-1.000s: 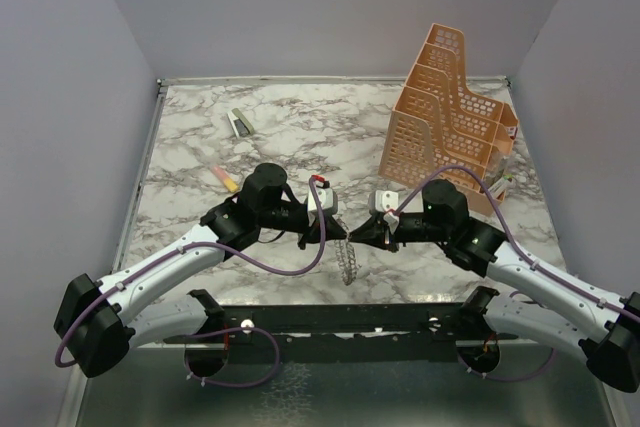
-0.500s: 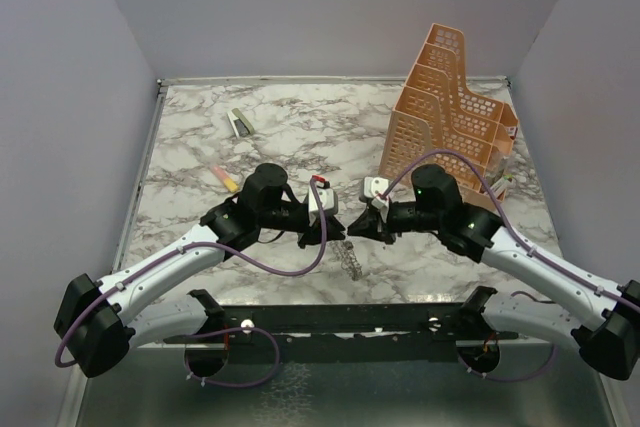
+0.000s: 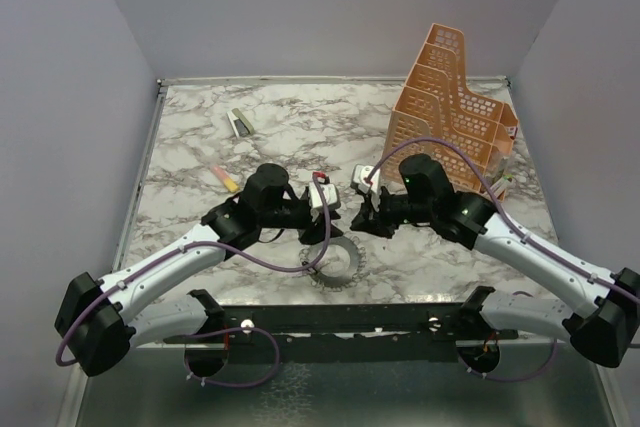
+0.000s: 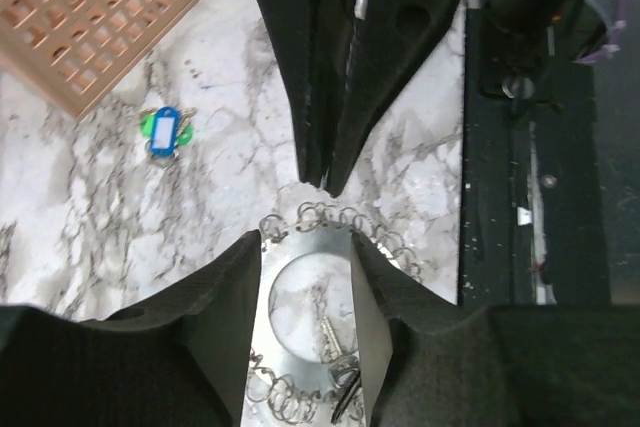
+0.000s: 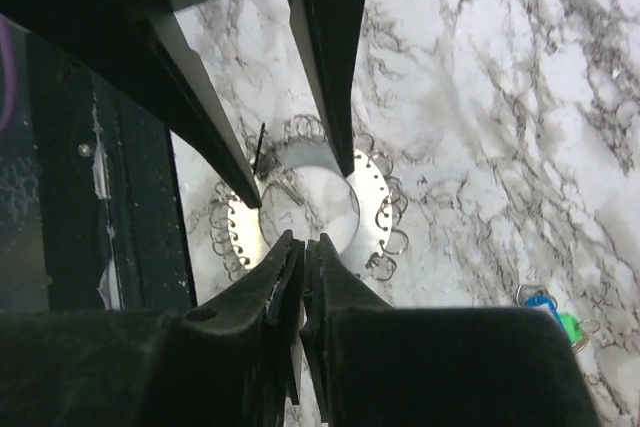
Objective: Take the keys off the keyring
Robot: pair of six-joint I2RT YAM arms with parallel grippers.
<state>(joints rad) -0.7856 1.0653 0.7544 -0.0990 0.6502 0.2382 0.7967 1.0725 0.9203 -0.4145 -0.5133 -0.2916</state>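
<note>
The keyring (image 3: 351, 261) is a flat silvery disc with a wide hole, lying on the marble near the front edge. Small wire loops line its rim (image 4: 262, 327). One of the keys (image 4: 333, 339) lies across the hole on a small dark ring; other keys I cannot make out. My left gripper (image 4: 305, 247) hangs open high above the keyring (image 5: 368, 212), touching nothing. My right gripper (image 5: 303, 239) is shut and hovers over the ring's far edge, clear of it. From above, both grippers (image 3: 325, 223) (image 3: 362, 215) meet tip to tip behind the ring.
An orange mesh file rack (image 3: 450, 117) stands at the back right. A small blue-green tag (image 4: 163, 132) lies on the marble beside it. A pink-yellow marker (image 3: 226, 179) and a grey-green item (image 3: 240, 123) sit at the back left. The dark front rail (image 4: 540, 147) borders the ring.
The keyring stood on edge between both grippers; it now lies flat on the table. My left gripper has opened. The right gripper has drawn back and away from the front edge.
</note>
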